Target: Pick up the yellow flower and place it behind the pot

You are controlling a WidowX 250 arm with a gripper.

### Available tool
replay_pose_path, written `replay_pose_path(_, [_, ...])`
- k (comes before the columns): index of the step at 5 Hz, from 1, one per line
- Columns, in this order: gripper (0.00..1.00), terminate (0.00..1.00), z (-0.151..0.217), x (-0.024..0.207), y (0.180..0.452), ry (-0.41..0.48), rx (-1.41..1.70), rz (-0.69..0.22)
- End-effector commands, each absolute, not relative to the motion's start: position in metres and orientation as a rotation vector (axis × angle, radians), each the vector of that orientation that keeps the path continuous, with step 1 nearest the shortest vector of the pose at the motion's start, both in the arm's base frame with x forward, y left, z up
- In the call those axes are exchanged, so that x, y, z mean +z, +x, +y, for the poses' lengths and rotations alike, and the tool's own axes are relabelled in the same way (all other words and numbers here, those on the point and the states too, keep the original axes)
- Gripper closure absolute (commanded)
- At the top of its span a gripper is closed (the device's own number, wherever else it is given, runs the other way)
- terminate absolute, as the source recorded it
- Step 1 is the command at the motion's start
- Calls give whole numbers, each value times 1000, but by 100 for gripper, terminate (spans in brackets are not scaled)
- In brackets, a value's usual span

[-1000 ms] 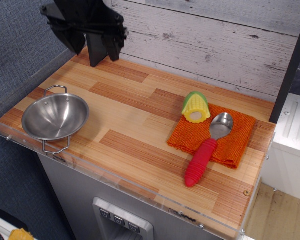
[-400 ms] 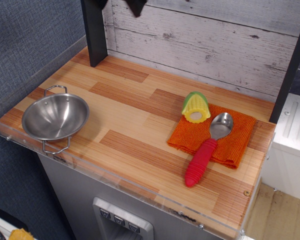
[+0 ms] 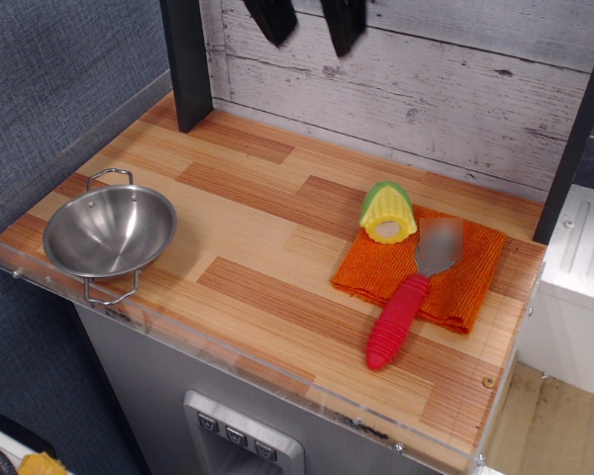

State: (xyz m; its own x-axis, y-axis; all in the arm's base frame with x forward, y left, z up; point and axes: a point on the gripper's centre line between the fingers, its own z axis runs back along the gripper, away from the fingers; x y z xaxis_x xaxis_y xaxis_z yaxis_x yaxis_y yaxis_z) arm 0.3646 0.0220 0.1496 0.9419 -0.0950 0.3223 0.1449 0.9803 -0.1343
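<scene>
Compared with 0.4 s ago, the gripper (image 3: 309, 22) has come further down into view at the top edge: 2 dark finger tips now hang in front of the whitewashed plank wall (image 3: 445, 89), where before only small slivers of them showed. Against 1 s ago it has shifted from above the back left corner of the bench (image 3: 257, 247) toward the middle of the back edge. Nothing on the bench has moved in that time.

The jaws stand apart with a clear stretch of wall showing between the 2 tips, and they hold nothing.

The yellow flower (image 3: 388, 213), a stub of toy corn with yellow kernels and a green husk on its far side, lies on the back left corner of the orange cloth (image 3: 426, 267), its pale cut end facing the front. It sits well below the jaws in the picture and somewhat to their right, well apart from them; how high the jaws are above the bench cannot be told.

Taking the cloth as landmark: the red-handled spoon (image 3: 408, 302) lies across it just right of the corn, bowl toward the wall and handle reaching off the cloth's front edge onto the wood. The spoon's bowl looks blurred. The pot (image 3: 109, 233), a shiny steel bowl with 2 wire loop handles, stands far left of the cloth near the bench's front left corner, empty. A black post (image 3: 186, 64) rises at the back left corner, left of the jaws.
</scene>
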Motion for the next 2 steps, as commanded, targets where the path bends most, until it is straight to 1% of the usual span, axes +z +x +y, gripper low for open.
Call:
replay_pose_path(1, [0, 0, 3, 133, 364, -204, -123, -196])
replay_pose_path(2, [0, 0, 3, 126, 363, -198, -82, -128])
